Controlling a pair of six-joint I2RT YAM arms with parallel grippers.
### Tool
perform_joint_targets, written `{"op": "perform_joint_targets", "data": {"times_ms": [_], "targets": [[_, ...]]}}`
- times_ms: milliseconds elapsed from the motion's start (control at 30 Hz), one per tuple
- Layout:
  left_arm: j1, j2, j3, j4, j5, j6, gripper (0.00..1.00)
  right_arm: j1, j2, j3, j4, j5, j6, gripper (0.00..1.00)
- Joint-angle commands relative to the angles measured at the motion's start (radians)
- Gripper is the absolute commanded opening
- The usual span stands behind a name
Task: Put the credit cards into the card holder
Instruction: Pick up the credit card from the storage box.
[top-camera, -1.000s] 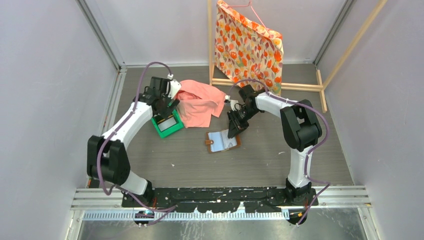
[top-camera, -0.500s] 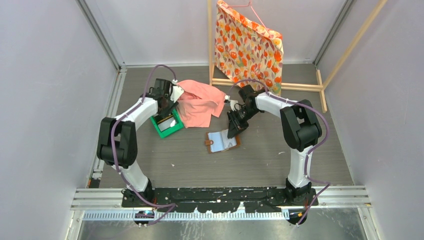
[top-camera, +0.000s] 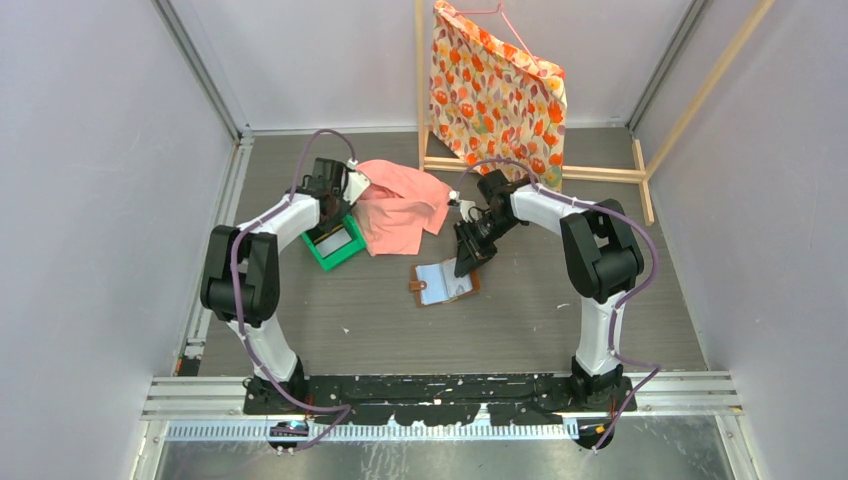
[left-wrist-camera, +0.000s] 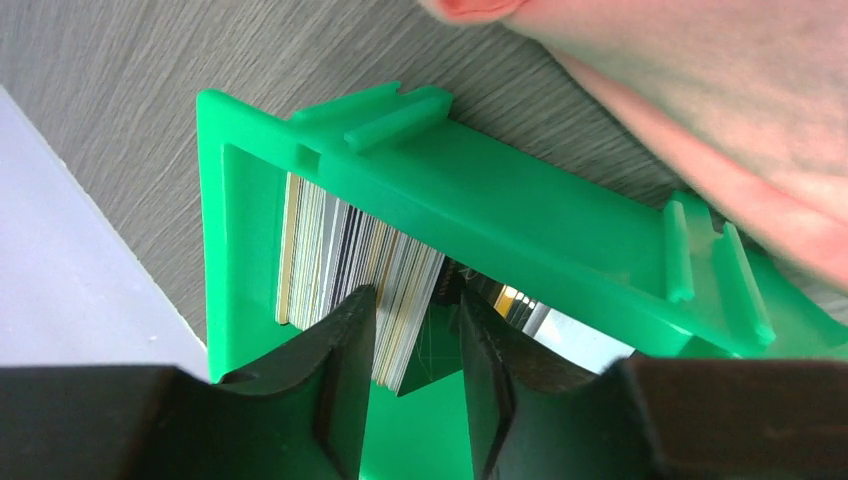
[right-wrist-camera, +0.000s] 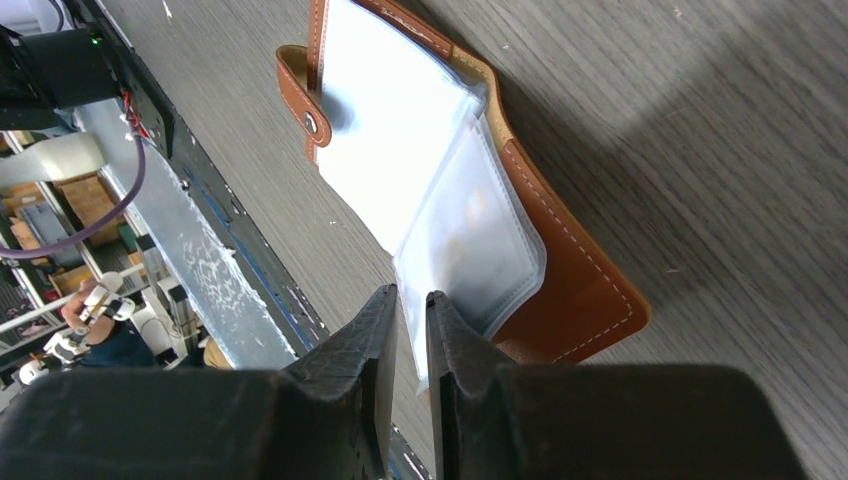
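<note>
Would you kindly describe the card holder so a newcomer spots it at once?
On the grey wooden table, look in front of the pink cloth, at the right gripper. There lies a small brown leather wallet, open; unlike the green plastic tray, it shows pale pockets and a snap tab.

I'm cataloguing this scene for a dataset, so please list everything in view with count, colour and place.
green tray: one, green, table's left, touching the pink cloth
credit cards: one packed stack, uncounted, pale and dark edges, on edge in the green tray
pink cloth: one, pink, far middle
card holder: one, brown with pale pockets, open at centre
floral cloth: one, orange-patterned, hanging on the rack
wooden rack: one, pale wood, far right
table: one, grey
left gripper: black, jaws apart astride the stack's end
right gripper: black, jaws slightly apart at a pale pocket's edge
</note>
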Motion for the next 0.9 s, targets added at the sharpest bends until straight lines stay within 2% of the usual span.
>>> {"op": "perform_joint_targets", "data": {"times_ms": [0,367,500,667,867], "targets": [[0.009,0.019,0.015,0.046,-0.041,0.007,0.35,0.007,-0.015,0.038,-0.014,-0.027,-0.015,0.22],[0.009,-0.073,0.004,0.052,-0.070,0.018,0.27,0.007,-0.013,0.038,-0.016,-0.030,-0.015,0.22],[0.010,-0.074,0.004,0.047,-0.067,0.014,0.19,0.006,-0.015,0.037,-0.016,-0.029,-0.017,0.22],[0.010,-0.068,-0.001,0.050,-0.061,0.015,0.14,0.005,-0.014,0.039,-0.018,-0.031,-0.018,0.22],[0.012,-0.051,-0.001,0.047,-0.060,0.015,0.12,0.006,-0.017,0.039,-0.020,-0.031,-0.021,0.22]]}}
